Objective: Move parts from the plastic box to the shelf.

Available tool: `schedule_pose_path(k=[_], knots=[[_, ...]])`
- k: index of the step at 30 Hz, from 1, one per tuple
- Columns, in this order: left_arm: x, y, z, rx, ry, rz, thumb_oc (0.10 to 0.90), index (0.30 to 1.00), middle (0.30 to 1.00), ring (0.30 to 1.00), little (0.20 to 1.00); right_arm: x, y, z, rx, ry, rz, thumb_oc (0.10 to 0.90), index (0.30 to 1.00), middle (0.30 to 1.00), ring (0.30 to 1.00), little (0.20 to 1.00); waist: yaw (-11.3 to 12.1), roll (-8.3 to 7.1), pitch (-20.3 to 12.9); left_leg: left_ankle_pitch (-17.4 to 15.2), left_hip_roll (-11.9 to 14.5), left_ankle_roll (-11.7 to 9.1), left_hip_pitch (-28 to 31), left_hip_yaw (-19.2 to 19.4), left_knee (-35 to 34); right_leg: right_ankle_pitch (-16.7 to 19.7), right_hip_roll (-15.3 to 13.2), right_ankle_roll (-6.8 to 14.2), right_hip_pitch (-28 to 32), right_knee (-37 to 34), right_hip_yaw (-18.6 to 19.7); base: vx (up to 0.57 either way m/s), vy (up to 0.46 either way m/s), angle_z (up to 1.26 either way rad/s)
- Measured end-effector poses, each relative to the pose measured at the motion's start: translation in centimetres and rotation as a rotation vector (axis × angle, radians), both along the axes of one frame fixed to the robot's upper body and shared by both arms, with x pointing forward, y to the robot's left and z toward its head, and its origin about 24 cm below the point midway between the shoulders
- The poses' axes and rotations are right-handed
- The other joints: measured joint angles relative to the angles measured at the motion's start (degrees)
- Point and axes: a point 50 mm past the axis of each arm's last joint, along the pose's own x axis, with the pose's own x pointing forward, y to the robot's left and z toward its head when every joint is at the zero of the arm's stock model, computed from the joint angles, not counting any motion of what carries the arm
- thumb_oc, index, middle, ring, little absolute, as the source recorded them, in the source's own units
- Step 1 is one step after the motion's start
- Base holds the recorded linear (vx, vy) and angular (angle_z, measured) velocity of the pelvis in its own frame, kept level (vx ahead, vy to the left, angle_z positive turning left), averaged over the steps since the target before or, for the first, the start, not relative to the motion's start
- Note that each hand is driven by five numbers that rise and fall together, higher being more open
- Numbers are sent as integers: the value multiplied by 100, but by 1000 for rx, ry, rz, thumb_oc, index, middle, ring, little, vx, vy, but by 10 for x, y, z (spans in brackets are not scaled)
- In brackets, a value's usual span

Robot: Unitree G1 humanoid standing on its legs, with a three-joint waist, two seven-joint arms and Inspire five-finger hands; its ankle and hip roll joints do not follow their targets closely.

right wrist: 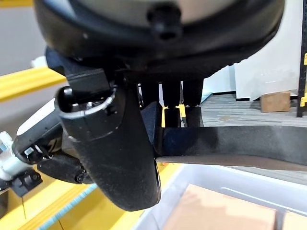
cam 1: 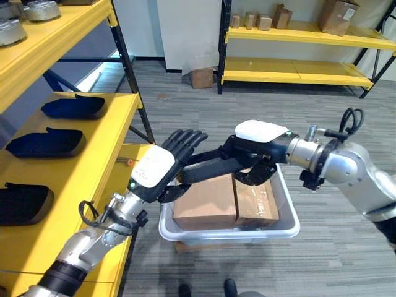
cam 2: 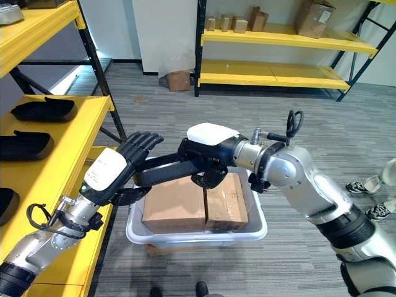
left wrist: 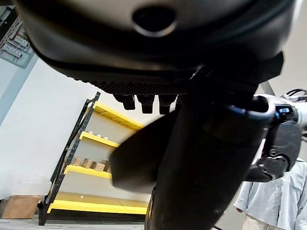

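Plastic box [cam 1: 288, 229] nearest, on floor, two cardboard cartons [cam 1: 226, 201] inside filling it side by side. Long black part [cam 1: 213, 166] held just above the cartons, spanning between both hands, out of the box but not yet on any shelf. Left hand [cam 1: 154, 168] at the part's shelf-side end, fingers [cam 1: 185, 139] straight and fanned upward, open around the part but not yet gripping; left wrist view shows fingertips [left wrist: 145, 102] extended with the dark part running past the palm. Right hand [cam 2: 207, 154] at the other end, fingers curled down round the part; right wrist view confirms fingers [right wrist: 172, 103] wrapped over the flat black strip [right wrist: 230, 146]. Right hand alone holds the part, probably to hand it over to the left.

Yellow shelf [cam 1: 93, 158] just beside the left arm, three similar black parts [cam 1: 46, 142] laid in a row on it, so likely the drop spot. Upper level carries grey metal pieces [cam 1: 42, 9].

Eye views give the overall layout; the wrist views do not. Right wrist view adds box rim and carton top directly beneath the part. Left wrist view adds a person's pale sleeve [left wrist: 268, 201].

Far back: second yellow rack [cam 2: 278, 40] with small cartons, brown carton on floor [cam 1: 202, 77] by the wall.
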Motion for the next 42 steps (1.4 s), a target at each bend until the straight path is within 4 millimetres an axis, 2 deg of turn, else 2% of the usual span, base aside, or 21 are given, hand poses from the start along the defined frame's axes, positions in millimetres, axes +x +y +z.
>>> schedule_pose_path(k=[5,15,29,30,31,42], knots=[[0,-4,-1,1,6,-18,900,1000,1000,1000,1000,-2,9,-8,-6,19,41,400,300,300,300,300,12,1,0,2,-2,-1,0,-21,0,0,0,0,5,0,-13,2,0,1],[-2,-10,-6,7,28,-41,900,1000,1000,1000,1000,2,11,-21,-34,53,42,400,300,300,300,300,114,0,-1,5,-2,-5,0,-46,0,-1,0,-1,12,0,-66,0,0,0],[-1,-9,-8,30,31,-22,900,1000,1000,1000,1000,2,11,-22,-55,30,74,400,300,300,300,300,137,-2,-2,12,-2,-8,-3,-80,0,-1,0,0,25,1,-103,2,1,1],[0,-9,-9,34,24,-11,529,481,481,481,481,1,11,-22,-53,28,79,400,300,300,300,300,135,-2,-2,12,-2,-8,-3,-80,0,-2,0,0,24,1,-103,0,0,0],[1,-8,-9,44,18,-4,400,300,300,300,300,1,13,-21,-52,19,90,400,300,300,300,300,130,-2,-3,12,-2,-8,-3,-79,0,-2,0,0,24,1,-103,0,0,0],[-2,-14,-4,-52,-55,-34,400,300,300,300,300,1,9,-14,-31,-55,81,400,300,300,300,300,106,-16,-10,12,-3,-8,3,-79,0,-1,0,0,22,0,-98,0,0,0]])
